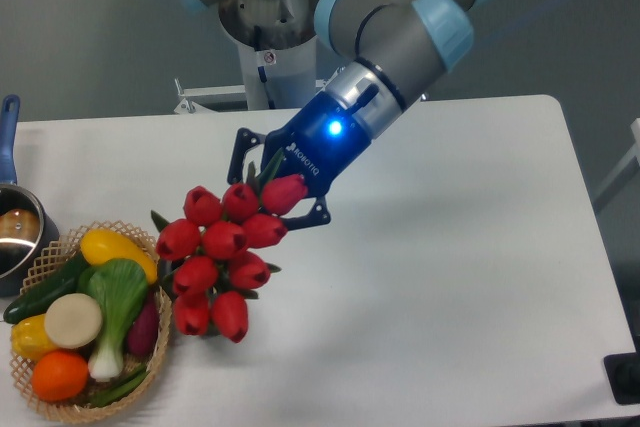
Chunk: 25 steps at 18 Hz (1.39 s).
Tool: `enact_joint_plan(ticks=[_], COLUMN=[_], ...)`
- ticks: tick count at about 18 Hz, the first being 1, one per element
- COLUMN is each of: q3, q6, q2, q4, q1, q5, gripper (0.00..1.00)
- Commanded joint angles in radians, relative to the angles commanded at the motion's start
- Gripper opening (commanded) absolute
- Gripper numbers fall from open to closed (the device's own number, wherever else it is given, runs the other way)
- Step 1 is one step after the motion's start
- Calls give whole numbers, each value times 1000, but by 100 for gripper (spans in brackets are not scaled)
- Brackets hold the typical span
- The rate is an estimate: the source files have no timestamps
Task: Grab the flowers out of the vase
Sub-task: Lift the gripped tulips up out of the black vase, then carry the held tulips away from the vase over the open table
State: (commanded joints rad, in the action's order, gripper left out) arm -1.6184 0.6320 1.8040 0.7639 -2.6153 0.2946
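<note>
The flowers (pixel 222 257) are a bunch of red tulip buds with green leaves, seen from above, left of the table's middle. The vase is hidden beneath the buds. My gripper (pixel 277 184), blue-lit at the wrist, reaches down from the upper right to the bunch's top right edge. Its jaws are held apart by the bunch, one finger (pixel 240 152) at the upper left and the other finger (pixel 318 215) at the lower right. The topmost bud (pixel 284 193) lies between them. The fingers are closed on the bunch.
A wicker basket (pixel 150 352) of vegetables stands at the front left, touching or nearly touching the bunch. A steel saucepan (pixel 14 232) with a blue handle sits at the left edge. The robot's base (pixel 265 47) stands at the back.
</note>
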Motion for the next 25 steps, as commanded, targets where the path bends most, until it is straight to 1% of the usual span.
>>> enact_joint_plan(ticks=[2, 5, 7, 8, 11, 15, 17, 19, 22, 24, 25], q3=[14, 17, 32, 32, 29, 9, -7, -34, -73, -92, -93], q6=[0, 8, 37, 64, 147, 183, 210, 245, 255, 267, 296], q2=[0, -2, -14, -24, -29, -28, -26, -28, -35, -41, -44], q4=[0, 0, -2, -2, 0, 5, 5, 5, 9, 38, 55], q1=[-22, -57, -84, -94, -114, -123, -129, -137, -150, -164, -166], q5=[-12, -12, 21, 67, 266, 418, 504, 616, 763, 860, 891], gripper=[0, 0, 0, 0, 0, 0, 0, 0, 0, 0, 0])
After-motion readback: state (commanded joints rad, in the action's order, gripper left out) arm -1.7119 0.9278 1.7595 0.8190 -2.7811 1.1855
